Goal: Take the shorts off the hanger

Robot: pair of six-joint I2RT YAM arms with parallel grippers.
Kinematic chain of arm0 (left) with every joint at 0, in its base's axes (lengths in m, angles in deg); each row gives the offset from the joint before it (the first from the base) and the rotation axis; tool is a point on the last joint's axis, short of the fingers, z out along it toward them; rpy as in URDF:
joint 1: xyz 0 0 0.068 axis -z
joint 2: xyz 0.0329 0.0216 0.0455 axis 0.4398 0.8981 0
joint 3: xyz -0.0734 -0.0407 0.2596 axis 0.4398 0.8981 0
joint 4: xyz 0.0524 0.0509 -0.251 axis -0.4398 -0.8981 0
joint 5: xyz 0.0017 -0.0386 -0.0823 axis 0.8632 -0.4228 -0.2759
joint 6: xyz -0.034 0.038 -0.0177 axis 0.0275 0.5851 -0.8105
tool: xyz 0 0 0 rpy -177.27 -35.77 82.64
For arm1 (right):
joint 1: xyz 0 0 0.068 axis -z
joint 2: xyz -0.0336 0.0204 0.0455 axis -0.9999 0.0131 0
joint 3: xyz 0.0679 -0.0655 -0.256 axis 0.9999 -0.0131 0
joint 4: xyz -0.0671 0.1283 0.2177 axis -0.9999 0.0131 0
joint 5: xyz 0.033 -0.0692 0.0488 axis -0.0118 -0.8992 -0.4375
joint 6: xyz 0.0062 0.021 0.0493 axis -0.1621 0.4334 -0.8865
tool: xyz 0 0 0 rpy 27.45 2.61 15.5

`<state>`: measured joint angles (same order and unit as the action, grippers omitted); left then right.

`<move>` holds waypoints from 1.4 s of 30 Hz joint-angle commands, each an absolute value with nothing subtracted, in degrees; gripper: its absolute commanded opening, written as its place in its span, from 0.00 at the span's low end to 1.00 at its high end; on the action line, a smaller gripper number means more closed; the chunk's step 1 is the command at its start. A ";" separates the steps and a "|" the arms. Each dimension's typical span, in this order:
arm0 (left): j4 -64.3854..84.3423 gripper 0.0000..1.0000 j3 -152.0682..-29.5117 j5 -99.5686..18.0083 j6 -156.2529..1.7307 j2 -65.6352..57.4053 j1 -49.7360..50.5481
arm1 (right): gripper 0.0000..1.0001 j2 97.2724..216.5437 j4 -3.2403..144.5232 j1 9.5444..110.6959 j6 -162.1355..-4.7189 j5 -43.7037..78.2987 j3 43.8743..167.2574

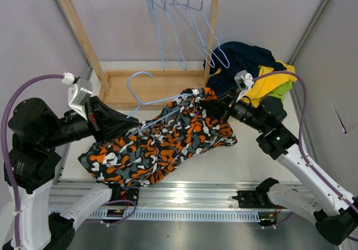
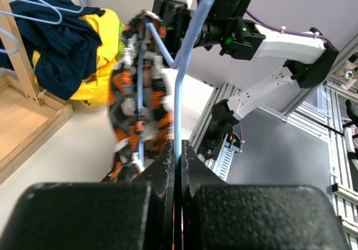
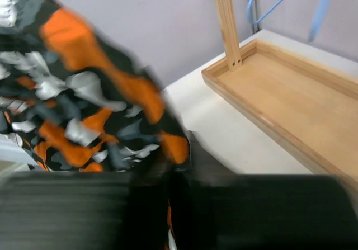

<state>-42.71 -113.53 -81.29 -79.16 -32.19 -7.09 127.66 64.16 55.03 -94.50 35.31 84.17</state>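
Observation:
The camouflage shorts (image 1: 162, 144) hang on a light blue wire hanger (image 1: 162, 100) stretched between my two arms above the table. My left gripper (image 1: 134, 128) is shut on the hanger's wire; in the left wrist view the wire (image 2: 178, 93) runs straight out from between its jaws (image 2: 178, 146), with the shorts (image 2: 140, 93) blurred beyond. My right gripper (image 1: 211, 105) is at the shorts' far upper corner. In the blurred right wrist view its fingers (image 3: 179, 160) stand close together with camouflage fabric (image 3: 84, 110) caught between them.
A wooden rack with a tray base (image 1: 156, 85) stands at the back, several empty blue hangers (image 1: 179, 26) on its rod. Navy (image 1: 240, 57), yellow (image 1: 268, 85) and lime green (image 1: 284, 88) shorts lie piled at the back right. Walls close both sides.

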 commanded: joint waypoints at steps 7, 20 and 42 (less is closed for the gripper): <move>-41.34 0.00 -111.70 -79.37 -77.64 -33.38 -6.58 | 0.00 128.30 61.85 55.05 -89.71 21.45 89.86; -42.06 0.00 -109.76 -76.21 -76.05 -32.94 -6.58 | 0.00 125.31 55.82 87.32 -106.22 38.39 84.10; -23.04 0.00 -99.23 -27.09 -84.86 -30.73 -6.58 | 0.00 122.74 69.77 38.86 -81.37 -2.66 96.87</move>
<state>-11.02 -95.90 -37.45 -90.63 -28.65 -6.80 120.69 71.30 34.44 -90.90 5.69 83.99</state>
